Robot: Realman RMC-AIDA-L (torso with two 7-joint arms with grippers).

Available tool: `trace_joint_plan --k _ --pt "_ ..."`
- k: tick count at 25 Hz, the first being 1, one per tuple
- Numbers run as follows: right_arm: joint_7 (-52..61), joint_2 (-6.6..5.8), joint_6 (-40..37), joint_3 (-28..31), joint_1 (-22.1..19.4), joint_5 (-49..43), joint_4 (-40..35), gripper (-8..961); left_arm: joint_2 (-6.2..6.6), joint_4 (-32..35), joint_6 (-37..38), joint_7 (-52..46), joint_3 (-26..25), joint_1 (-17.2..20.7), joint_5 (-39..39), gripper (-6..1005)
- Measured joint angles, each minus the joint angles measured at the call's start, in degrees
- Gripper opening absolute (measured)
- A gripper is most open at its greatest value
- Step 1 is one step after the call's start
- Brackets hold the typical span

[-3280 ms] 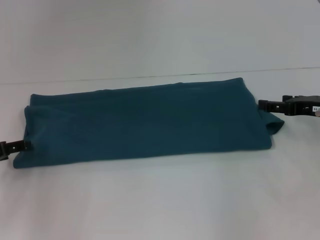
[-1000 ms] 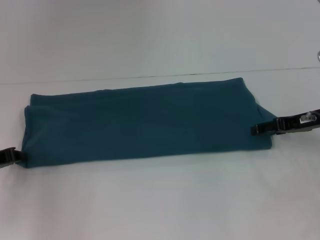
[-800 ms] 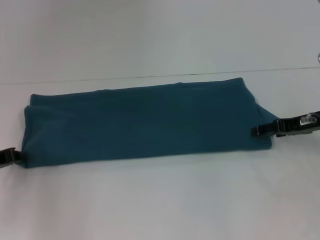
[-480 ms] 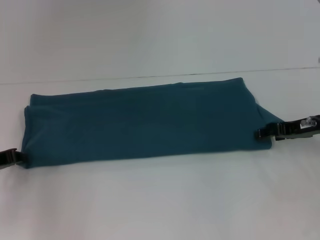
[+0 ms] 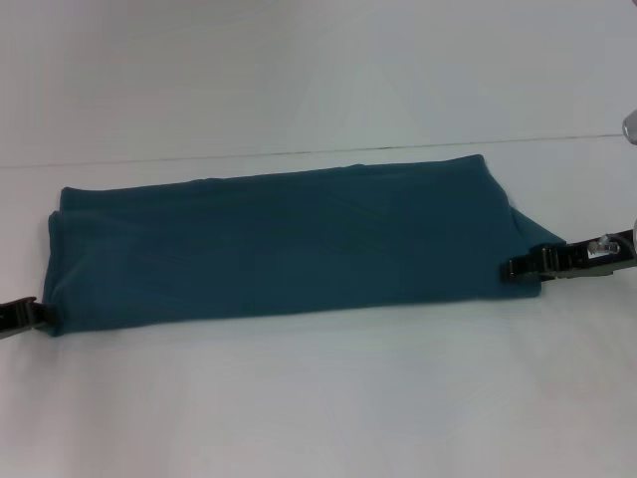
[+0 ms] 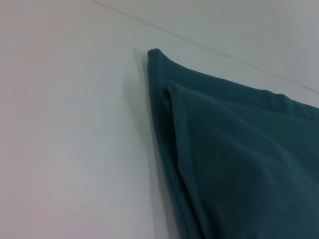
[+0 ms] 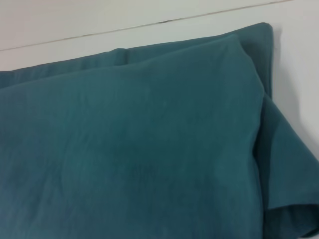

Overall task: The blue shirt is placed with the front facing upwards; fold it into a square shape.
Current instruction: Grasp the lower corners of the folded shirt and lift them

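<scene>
Head view: the dark teal-blue cotton shirt (image 5: pixel 279 239) lies folded into a long band across the white table (image 5: pixel 318 398). My right gripper (image 5: pixel 518 267) meets its near right corner, fingers at the cloth edge; how far open they are and whether they pinch fabric I cannot tell. My left gripper (image 5: pixel 22 314) sits at the near left corner, its fingers closed on the cloth.

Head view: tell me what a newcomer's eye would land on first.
The blue shirt stands out first: a long dark teal band, already folded lengthwise, lying flat across the white table with no lettering showing. Next come the two black grippers at its ends, the left gripper at the near left corner and the right gripper at the near right corner, both low at table level.
</scene>
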Motion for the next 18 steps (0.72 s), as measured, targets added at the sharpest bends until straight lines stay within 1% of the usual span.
trace_joint_plan --k 4,10,15,18 --pt "-0.19 -0.04 0.07 -0.55 0.02 0.0 0.0 714 -0.08 0.0 0.0 0.0 0.15 0.0 0.02 26" --pt "-0.2 0.1 0.26 -1.41 -0.13 0.0 0.0 487 -0.16 -0.28 0.0 0.0 0.12 0.0 0.05 27" --pt "-0.08 0.13 0.49 -1.42 -0.46 0.0 -0.05 247 -0.2 -0.41 0.11 0.19 0.11 0.0 0.0 27" --pt "-0.22 0.16 0.33 -1.42 -0.73 0.0 -0.36 145 -0.2 -0.46 0.32 0.75 0.11 0.0 -0.28 28"
